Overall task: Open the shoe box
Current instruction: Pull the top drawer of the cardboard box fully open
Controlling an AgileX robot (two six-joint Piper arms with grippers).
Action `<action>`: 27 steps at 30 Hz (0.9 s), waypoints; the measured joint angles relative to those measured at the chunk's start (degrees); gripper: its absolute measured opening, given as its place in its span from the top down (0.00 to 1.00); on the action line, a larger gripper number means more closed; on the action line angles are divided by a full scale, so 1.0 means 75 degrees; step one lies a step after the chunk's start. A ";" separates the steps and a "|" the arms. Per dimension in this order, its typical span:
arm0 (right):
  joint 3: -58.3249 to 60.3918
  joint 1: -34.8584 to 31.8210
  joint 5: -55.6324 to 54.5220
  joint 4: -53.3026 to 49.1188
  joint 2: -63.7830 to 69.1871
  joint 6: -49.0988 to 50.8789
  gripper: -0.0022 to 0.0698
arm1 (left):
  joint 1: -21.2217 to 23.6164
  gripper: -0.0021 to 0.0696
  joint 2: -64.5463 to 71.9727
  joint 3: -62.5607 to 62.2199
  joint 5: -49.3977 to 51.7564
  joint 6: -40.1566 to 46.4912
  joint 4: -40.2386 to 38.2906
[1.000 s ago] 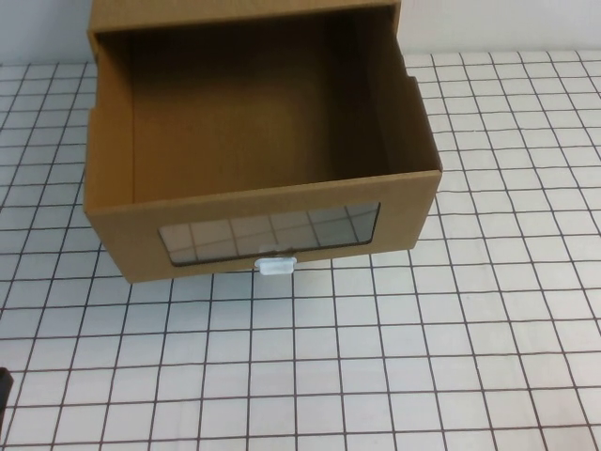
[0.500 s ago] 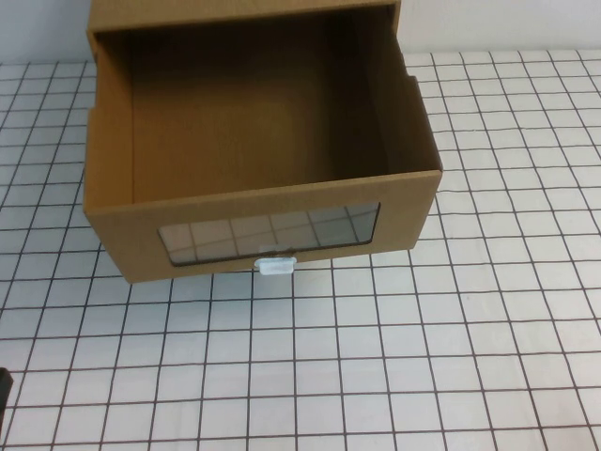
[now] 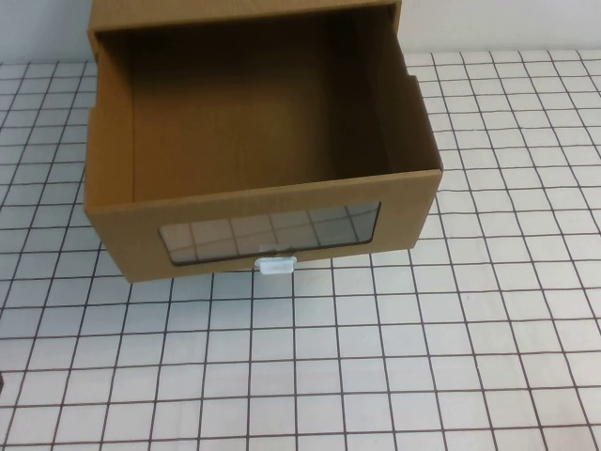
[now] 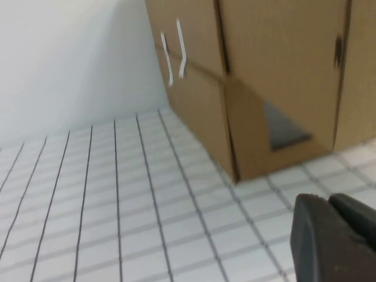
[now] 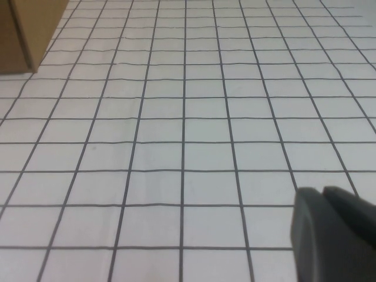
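The brown cardboard shoe box [image 3: 122, 235] stands at the table's far middle, its drawer slid out toward me and its inside bare. The front panel has a clear window [image 3: 270, 232] with a white pull tab [image 3: 276, 265] under it. Neither gripper shows in the high view. In the left wrist view my left gripper [image 4: 327, 202] is shut on nothing, low over the table and a short way off the box's corner [image 4: 235, 135]. My right gripper [image 5: 322, 192] is shut too, with nothing in it, hovering over bare grid. Only a box corner [image 5: 26, 29] shows far from it.
The table [image 3: 423, 357] is white with a dark grid. A plain white wall [image 4: 70, 59] rises behind the box. White marks [image 4: 175, 56] run down the box's side.
The dark sliver of my left arm at the lower left edge of the high view has slipped out of view. The box has not moved.
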 joint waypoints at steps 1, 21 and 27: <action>0.0000 0.0000 0.0000 0.0000 0.0000 0.0000 0.99 | 0.0064 0.97 0.0000 0.0000 0.0149 -0.0132 0.0216; 0.0000 0.0000 0.0016 0.0000 0.0000 0.0000 0.99 | 0.0898 0.97 -0.0109 0.0000 0.2135 -0.1438 0.1221; 0.0000 0.0000 0.0016 0.0000 0.0000 0.0000 0.99 | 0.0898 0.97 -0.0109 0.0000 0.2147 -0.1457 0.1221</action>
